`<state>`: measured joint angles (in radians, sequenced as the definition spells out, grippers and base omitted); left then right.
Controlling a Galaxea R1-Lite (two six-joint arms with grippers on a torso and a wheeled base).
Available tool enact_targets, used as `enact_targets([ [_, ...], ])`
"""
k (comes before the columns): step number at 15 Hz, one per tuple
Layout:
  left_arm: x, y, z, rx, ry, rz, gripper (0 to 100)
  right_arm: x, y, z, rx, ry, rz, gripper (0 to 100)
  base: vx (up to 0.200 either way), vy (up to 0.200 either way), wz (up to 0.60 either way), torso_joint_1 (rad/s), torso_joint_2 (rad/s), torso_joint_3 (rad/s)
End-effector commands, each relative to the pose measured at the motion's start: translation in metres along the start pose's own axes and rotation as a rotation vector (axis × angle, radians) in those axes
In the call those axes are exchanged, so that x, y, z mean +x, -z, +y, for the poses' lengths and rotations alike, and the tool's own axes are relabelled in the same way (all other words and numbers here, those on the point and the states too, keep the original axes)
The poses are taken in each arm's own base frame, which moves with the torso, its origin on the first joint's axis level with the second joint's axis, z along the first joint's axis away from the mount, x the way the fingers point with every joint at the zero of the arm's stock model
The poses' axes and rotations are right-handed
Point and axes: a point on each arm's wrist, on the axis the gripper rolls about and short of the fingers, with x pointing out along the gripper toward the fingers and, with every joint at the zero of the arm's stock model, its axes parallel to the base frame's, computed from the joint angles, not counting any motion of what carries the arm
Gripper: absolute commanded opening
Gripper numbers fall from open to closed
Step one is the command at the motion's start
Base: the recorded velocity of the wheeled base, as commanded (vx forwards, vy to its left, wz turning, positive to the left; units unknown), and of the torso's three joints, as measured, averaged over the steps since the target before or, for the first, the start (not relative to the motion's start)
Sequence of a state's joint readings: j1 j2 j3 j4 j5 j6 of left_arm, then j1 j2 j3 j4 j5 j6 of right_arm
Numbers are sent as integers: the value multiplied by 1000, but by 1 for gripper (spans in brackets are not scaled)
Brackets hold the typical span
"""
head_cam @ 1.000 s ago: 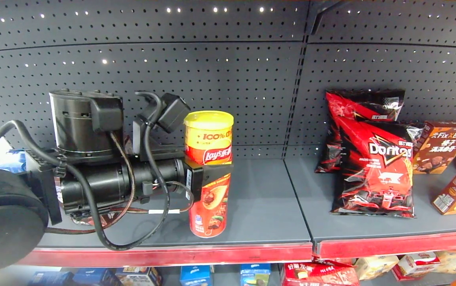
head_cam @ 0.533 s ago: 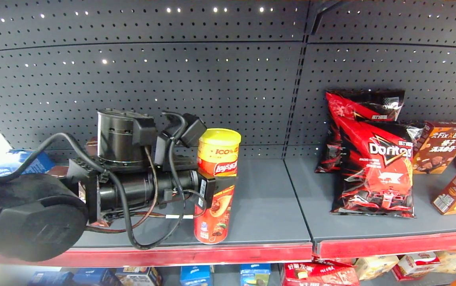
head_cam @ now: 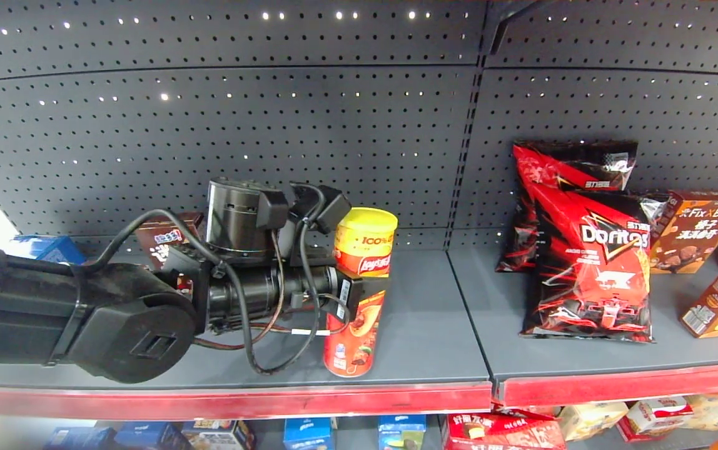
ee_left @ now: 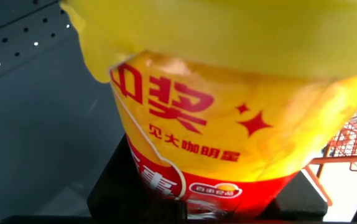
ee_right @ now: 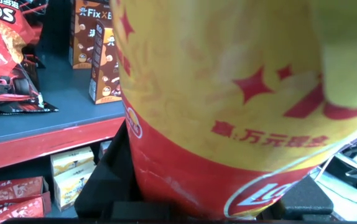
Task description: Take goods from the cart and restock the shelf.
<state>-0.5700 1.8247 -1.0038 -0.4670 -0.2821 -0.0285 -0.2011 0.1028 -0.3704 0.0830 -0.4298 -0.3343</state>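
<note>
In the head view my left gripper (head_cam: 364, 289) is shut on a chip can (head_cam: 362, 250) with a yellow lid and a red lower half. The can stands slightly tilted over the front part of the grey shelf (head_cam: 421, 312); whether its base touches the shelf I cannot tell. The left wrist view has the same can (ee_left: 216, 93) up close between dark fingers (ee_left: 113, 186). In the right wrist view my right gripper (ee_right: 209, 208) is shut on a second yellow and red chip can (ee_right: 228, 93), held in front of the shelf's red edge (ee_right: 41, 146).
Two red and black chip bags (head_cam: 587, 262) lean on the shelf's right section, with brown boxes (head_cam: 703, 231) beside them. A blue box (head_cam: 46, 247) and a brown box (head_cam: 162, 240) sit behind my left arm. Bare shelf lies between can and bags. A red cart frame (ee_left: 352, 143) stands behind.
My left arm has carried the can to the right and farther in over the shelf, lower than before. The bags and boxes have not moved.
</note>
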Motion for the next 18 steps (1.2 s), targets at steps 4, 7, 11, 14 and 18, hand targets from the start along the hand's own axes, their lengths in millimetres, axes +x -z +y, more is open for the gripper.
enact_targets([
  [4, 15, -2, 3, 5, -1, -5, 0, 0, 0, 0, 0, -1, 0, 0, 0, 0, 0, 0, 0, 0],
  [7, 17, 0, 5, 5, 0, -13, 0, 0, 0, 0, -2, -1, 0, 0, 0, 0, 0, 0, 0, 0],
  [11, 16, 0, 9, -2, -13, -14, 0, 0, 0, 0, -2, -2, 0, 0, 0, 0, 0, 0, 0, 0],
  [14, 19, 3, 10, -5, -14, -4, 0, 0, 0, 0, -2, -3, -1, 0, 0, 0, 0, 0, 0, 0],
  [18, 30, 1, 22, -15, -34, -14, 0, 0, 0, 0, -3, -4, 2, 0, 0, 0, 0, 0, 0, 0],
])
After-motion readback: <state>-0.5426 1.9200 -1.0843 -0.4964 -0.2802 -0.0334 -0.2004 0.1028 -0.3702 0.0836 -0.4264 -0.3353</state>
